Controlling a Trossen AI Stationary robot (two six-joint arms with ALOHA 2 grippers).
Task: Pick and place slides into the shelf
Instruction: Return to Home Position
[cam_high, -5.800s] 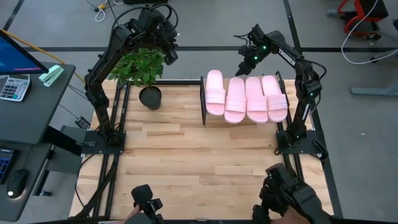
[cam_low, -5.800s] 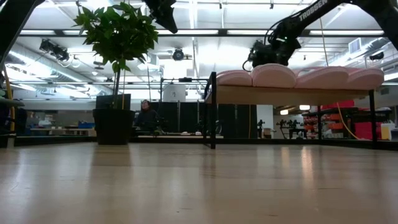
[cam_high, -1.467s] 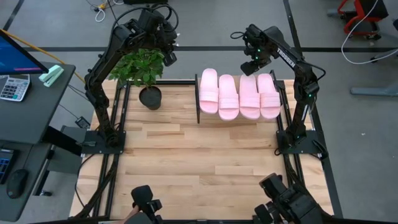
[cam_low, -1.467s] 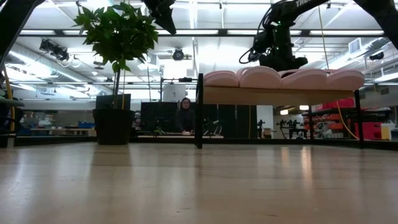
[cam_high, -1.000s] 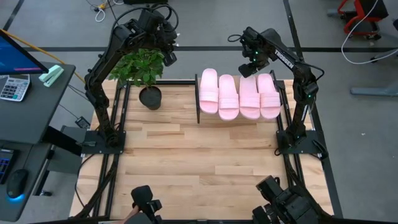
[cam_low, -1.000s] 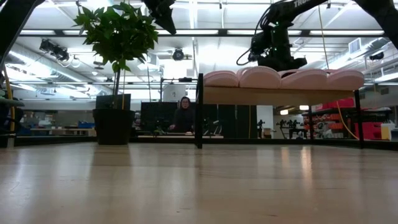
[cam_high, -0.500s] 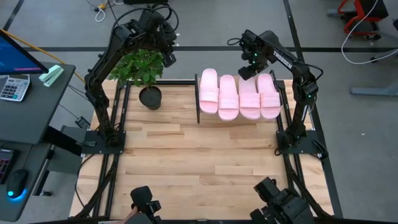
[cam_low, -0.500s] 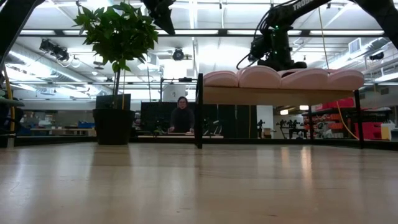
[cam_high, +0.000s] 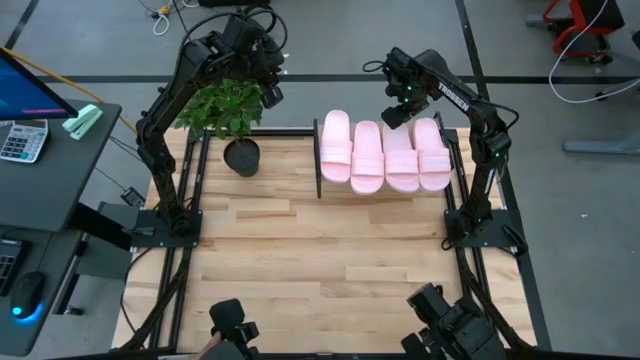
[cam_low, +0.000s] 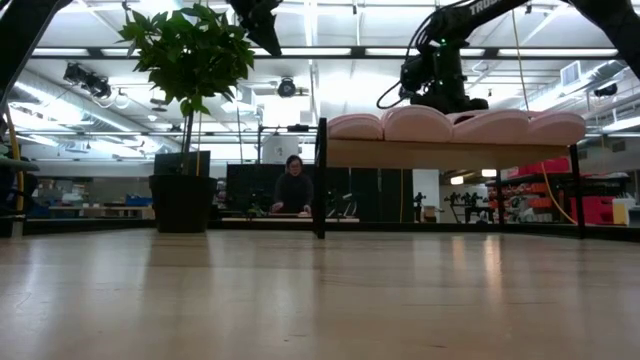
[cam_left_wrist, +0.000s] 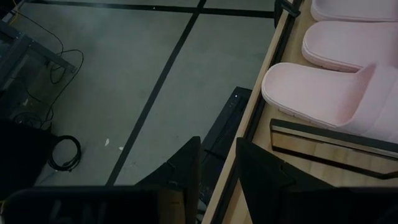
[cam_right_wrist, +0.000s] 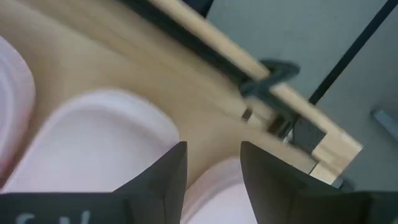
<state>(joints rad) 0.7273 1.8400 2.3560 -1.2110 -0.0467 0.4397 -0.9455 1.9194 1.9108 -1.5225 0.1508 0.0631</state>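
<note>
Sitting four abreast on the shelf (cam_low: 450, 153) at one o'clock, the slides (cam_high: 367, 160) look all placed! Right gripper (cam_high: 397, 111) hovers over their far ends, fingers spread, empty. Left gripper (cam_high: 272, 92) hangs at eleven o'clock above the plant (cam_high: 228, 108), fingers apart too. Only homing the arms seems left.

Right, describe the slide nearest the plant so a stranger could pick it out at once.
On the wooden table, the low shelf carries four pink slides in a row. Yours is the end slide nearest the potted plant; it reaches farther toward the table's far edge than the other three.
</note>
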